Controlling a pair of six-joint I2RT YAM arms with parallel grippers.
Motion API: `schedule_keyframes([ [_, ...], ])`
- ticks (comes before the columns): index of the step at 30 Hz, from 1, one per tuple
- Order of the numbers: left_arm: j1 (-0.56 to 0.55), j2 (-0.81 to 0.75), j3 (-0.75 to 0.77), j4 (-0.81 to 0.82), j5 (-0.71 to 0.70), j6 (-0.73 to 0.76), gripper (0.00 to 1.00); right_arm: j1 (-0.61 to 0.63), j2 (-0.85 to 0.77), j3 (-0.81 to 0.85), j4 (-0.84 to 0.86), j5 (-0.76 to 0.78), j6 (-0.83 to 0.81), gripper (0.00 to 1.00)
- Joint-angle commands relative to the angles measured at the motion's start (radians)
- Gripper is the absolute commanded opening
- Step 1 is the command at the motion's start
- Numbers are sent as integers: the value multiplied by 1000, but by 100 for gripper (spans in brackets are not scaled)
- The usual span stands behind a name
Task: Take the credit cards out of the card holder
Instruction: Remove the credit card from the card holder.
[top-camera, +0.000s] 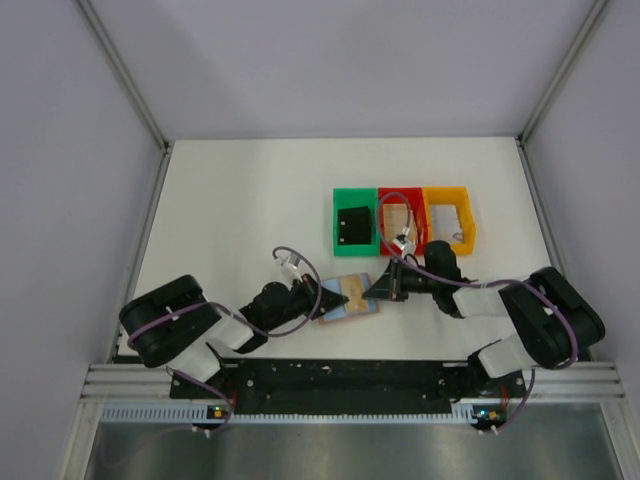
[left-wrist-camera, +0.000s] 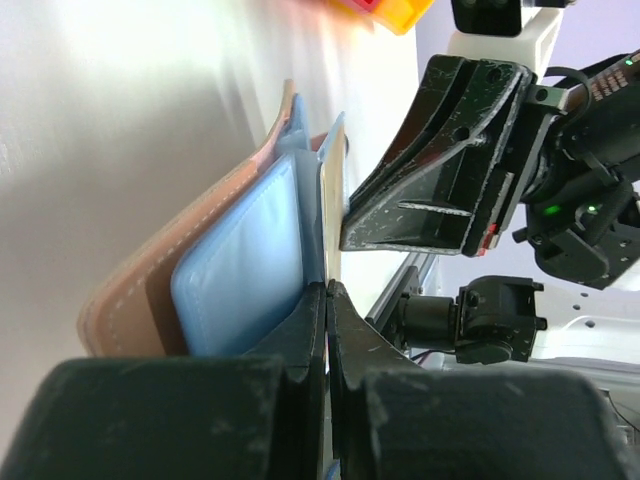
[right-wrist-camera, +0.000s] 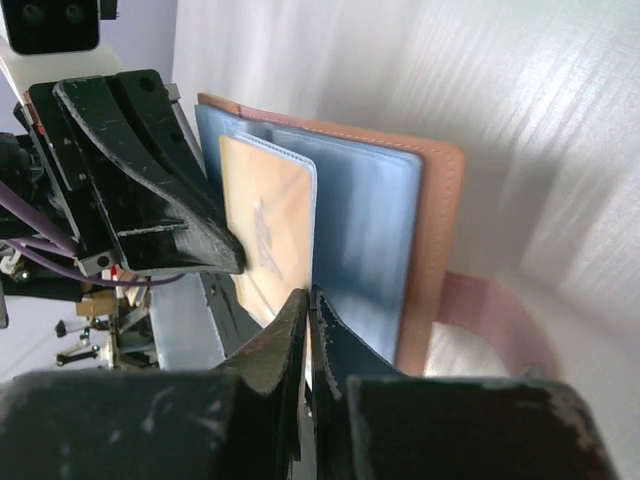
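At the near edge of the table (top-camera: 240, 200) the two arms reach inward and meet over the wallet (top-camera: 348, 298), which lies open just ahead of the bases, blue-grey inner face up and brown leather underneath; both pincers are on it from opposite sides.

The left pincer (left-wrist-camera: 328, 292) is clenched, its fingers pressed flat together with no gap; the edge of the blue pocket and the pale edge of a card run straight into the seam between them, so its tips are at the left edge of the card's sleeve, near the middle of the wallet.

The right pincer (right-wrist-camera: 307, 298) is clenched as well, its tips meeting on the lower corner of a tan card (right-wrist-camera: 262, 220) that stands in a clear sleeve over the blue pockets; from the left wrist view its tips touch that same pale card edge just beyond the left fingers; whether it nips the card alone or card and sleeve together cannot be told.

The card sits partly raised from the pocket but within the wallet's outline; a brown strap (right-wrist-camera: 500, 320) sticks out from the wallet's far edge and lies on the table.

Farther back, well apart from the wallet, three bins stand touching in a row: green (top-camera: 337, 222), red (top-camera: 402, 190) and yellow (top-camera: 470, 215); a dark flat thing (top-camera: 353, 225) lies in the green one; the red one holds something tan, too small to make out.
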Motion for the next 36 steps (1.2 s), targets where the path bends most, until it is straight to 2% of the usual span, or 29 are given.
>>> schedule_keyframes([
  [1,0,-72,-46,86,-35,-8,0,-42,7,-21,58,-10,-13,0],
  [7,0,-147,-84,-26,-113,-19,0,-48,7,-13,3,10,-47,0],
  [11,0,-147,-82,-24,-94,-14,0,-48,4,-19,70,-36,-14,0],
  [12,0,-139,-81,2,-94,-14,0,-47,6,-24,107,-50,2,3],
  [15,0,-118,-73,64,-42,-17,0,-45,4,-36,204,-90,54,20],
  [18,-1,-104,-55,89,-12,-19,0,-42,4,-36,239,-111,71,30],
  [23,-3,-98,-36,139,15,-19,0,-19,19,-21,253,-122,76,35],
  [29,-4,-87,-27,193,41,-16,0,6,64,-11,316,-136,103,36],
  [31,-6,-84,-26,196,46,-16,0,7,73,-18,369,-150,126,35],
  [32,-6,-80,-27,197,47,-17,0,7,75,-19,389,-157,134,31],
  [36,-6,-69,-55,228,22,-30,0,1,70,-28,403,-167,134,0],
])
